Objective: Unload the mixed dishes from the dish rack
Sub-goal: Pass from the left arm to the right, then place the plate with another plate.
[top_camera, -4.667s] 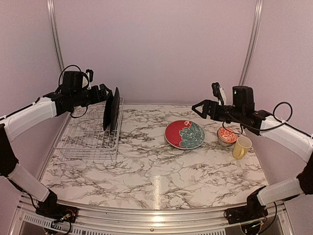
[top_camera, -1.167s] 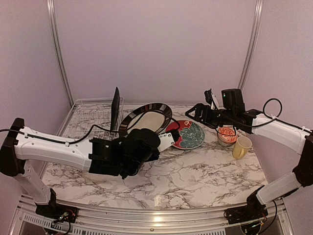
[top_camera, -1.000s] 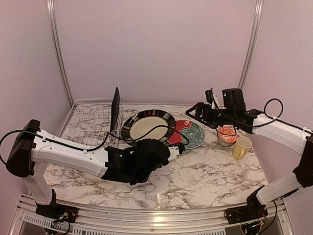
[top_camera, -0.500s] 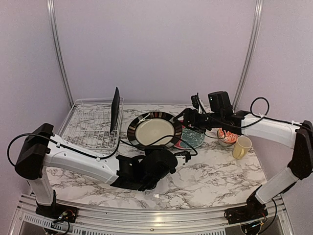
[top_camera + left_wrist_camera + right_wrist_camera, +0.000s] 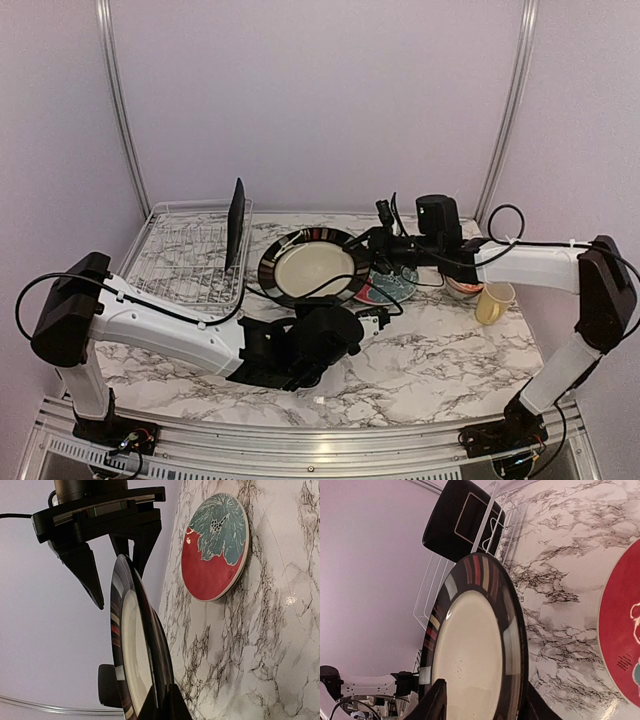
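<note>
1. L hand [image 5: 160, 702] is clamping fully shut on the near rim of the striped-rim plate [image 5: 315, 270]. L wrist cam is showing the fingertips meeting on the plate edge at the bottom of frame.
2. That plate (black rim w/ coloured stripes, cream centre) is hanging in the air over the middle of the table [image 5: 440, 350]. It's tilting w/ the cream face showing to the top cam.
3. R hand [image 5: 484, 684] is reaching in from the right side to the plate's far rim. Its fingers are sitting one on each side of the rim, partly open. L wrist cam is showing a gap btwn one finger [image 5: 85, 570] and the plate face, so I'm not calling it a grip.
4. The red plate with teal leaves [image 5: 215, 545] is lying flat on the table just right of the held plate. In the top cam the held plate and R hand are covering part of it.
5. Further right, the small red-and-white bowl [image 5: 463, 288] is sitting mostly hidden behind the R arm. The yellow mug [image 5: 492, 302] is standing just beside it on the near side.
6. The dish rack [image 5: 180, 265] is sitting at the back-left of the table, well apart from both hands. One black plate [image 5: 236, 222] is standing upright in the slots at its right end.
</note>
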`<state>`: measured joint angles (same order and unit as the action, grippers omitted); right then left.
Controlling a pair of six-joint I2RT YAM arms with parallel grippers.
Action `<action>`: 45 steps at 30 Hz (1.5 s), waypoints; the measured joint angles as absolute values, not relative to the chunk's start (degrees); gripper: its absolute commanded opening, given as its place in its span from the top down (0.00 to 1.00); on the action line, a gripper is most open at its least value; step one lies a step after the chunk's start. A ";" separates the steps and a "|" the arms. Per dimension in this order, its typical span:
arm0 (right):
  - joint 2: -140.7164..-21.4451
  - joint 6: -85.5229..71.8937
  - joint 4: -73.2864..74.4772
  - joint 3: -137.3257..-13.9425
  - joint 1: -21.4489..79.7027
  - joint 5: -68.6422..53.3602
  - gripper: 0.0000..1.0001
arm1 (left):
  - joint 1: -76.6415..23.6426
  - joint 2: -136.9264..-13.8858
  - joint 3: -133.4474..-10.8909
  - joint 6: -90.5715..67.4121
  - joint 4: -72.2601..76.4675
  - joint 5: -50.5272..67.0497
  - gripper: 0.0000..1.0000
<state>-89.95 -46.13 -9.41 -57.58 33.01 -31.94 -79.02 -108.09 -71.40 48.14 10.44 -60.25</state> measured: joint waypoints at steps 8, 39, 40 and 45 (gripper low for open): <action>-91.72 -51.99 -14.22 -56.73 32.67 -32.69 1.00 | -79.20 -107.98 -71.40 46.35 10.41 -62.24 0.99; -89.86 -46.96 -10.46 -51.79 18.61 -30.98 1.00 | -54.92 -66.96 -63.66 4.58 -7.38 -17.04 0.01; -89.89 -46.39 -9.78 -51.79 18.02 -31.00 1.00 | -51.96 -65.80 -64.27 3.18 -8.01 -14.70 0.01; -90.41 -43.86 -7.09 -51.83 13.96 -32.25 1.00 | -35.70 -66.22 -72.18 -3.60 -11.68 -1.56 0.01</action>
